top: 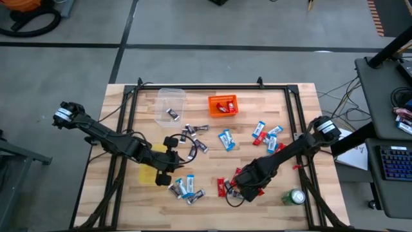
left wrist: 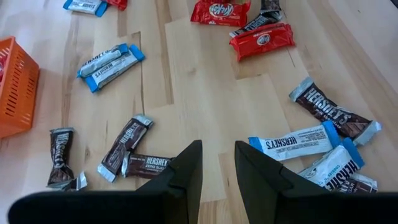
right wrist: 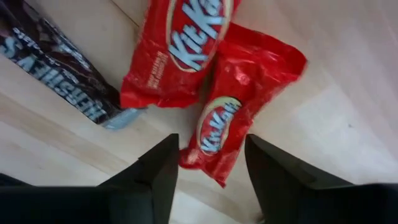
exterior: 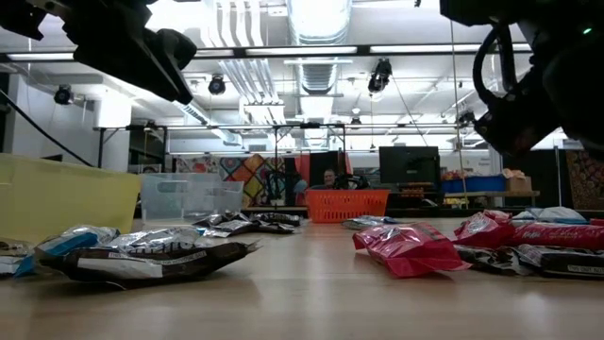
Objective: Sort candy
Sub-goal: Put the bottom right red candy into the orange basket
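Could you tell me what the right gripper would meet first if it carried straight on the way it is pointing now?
Most likely the red KitKat bar lying between the open fingers of the right gripper; a second red bar lies just beyond, overlapping it. How far above it the fingers stand is unclear.

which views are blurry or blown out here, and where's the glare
Low view: the ceiling lights are blown out white, and the near dark-wrapped candy looks soft. Right wrist view: the red KitKat between the right tool fingers is slightly blurred, with sheen on its wrapper. High view and left wrist view are evenly lit.
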Robot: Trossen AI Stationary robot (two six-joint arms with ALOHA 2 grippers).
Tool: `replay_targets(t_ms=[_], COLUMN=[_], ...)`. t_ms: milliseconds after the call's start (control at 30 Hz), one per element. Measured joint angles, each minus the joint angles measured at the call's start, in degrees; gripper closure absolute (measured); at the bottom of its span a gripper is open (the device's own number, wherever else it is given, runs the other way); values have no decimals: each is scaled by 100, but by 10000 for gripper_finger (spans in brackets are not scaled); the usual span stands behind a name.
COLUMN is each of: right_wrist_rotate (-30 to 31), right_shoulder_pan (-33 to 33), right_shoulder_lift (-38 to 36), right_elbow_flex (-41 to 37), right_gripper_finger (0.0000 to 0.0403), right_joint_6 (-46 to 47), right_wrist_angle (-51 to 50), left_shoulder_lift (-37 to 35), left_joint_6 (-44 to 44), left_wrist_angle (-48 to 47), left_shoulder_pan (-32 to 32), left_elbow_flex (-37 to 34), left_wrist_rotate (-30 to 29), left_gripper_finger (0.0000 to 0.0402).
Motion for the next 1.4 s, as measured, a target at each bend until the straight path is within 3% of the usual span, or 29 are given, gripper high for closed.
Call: replay_targets(t_ms=[400, 667, 833, 1033, 1200, 1400], right_wrist_rotate=[10, 221, 1124, 2925, 4142, 4375], right_shoulder_pan=[-50, -341, -846, -1866, -2922, -4060], right_shoulder_lift=[-25, -541, -1088, -1682, -1900, -1601], right_elbow_flex=[0, -13, -13, -13, -13, -59], right_gripper_finger=[383, 389, 390, 390, 390, 390], right_joint_6=[-133, -400, -880, -2233, -3785, -5013], right_wrist_angle=[6, -658, -975, -507, 1017, 3195], left_shoulder_lift=[0, 0, 0, 0, 0, 0], left_joint_6=[-89, -199, -303, -304, -355, -529], left_wrist_angle=[1, 64, 120, 182, 272, 368], left_shoulder_pan=[1, -1, 0, 2, 2, 2], left_elbow_flex=[0, 0, 0, 0, 0, 0], left_wrist_rotate=[0, 0, 0, -3, -316, -801], left_gripper_finger=[325, 325, 325, 325, 325, 325])
